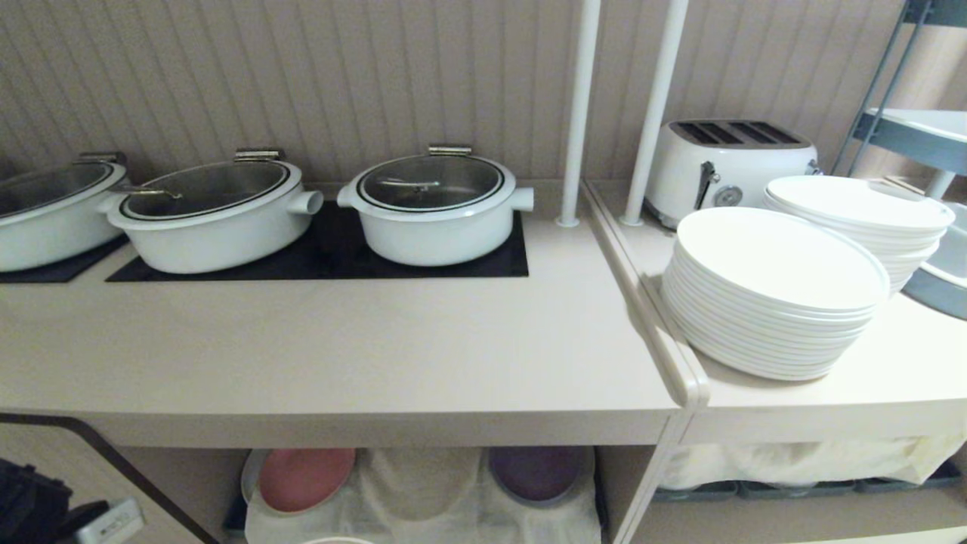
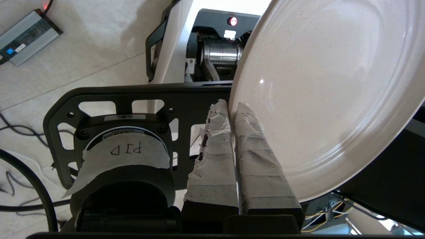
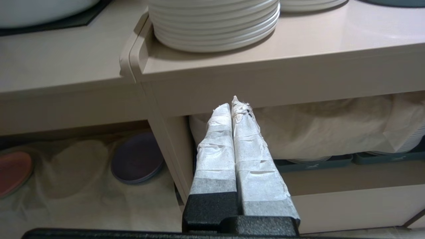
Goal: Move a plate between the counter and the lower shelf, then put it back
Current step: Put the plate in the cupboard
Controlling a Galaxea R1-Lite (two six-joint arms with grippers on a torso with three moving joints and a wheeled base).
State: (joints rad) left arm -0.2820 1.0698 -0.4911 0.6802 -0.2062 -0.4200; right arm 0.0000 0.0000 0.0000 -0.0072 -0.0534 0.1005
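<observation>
The left gripper (image 2: pixel 232 109) pinches the plate (image 2: pixel 328 99) by its rim, held down beside the robot's base, outside the head view. The right gripper (image 3: pixel 234 106) hangs closed and empty before the cabinet. To set it well, keep the plate level and the pinch firm — land it flat on the counter (image 1: pixel 340 340) (or the lower shelf (image 1: pixel 423 483), on its cloth) — before letting go.

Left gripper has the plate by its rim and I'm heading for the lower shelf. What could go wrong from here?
1. The left gripper pinches the plate only at its rim, so the plate may swing or slip out.
2. In the lower shelf, the bare cloth spot sits between a pink plate and a purple plate; a misaimed plate could knock either.
3. The counter overhangs that shelf, so the plate might clip its front edge on the way in.
</observation>
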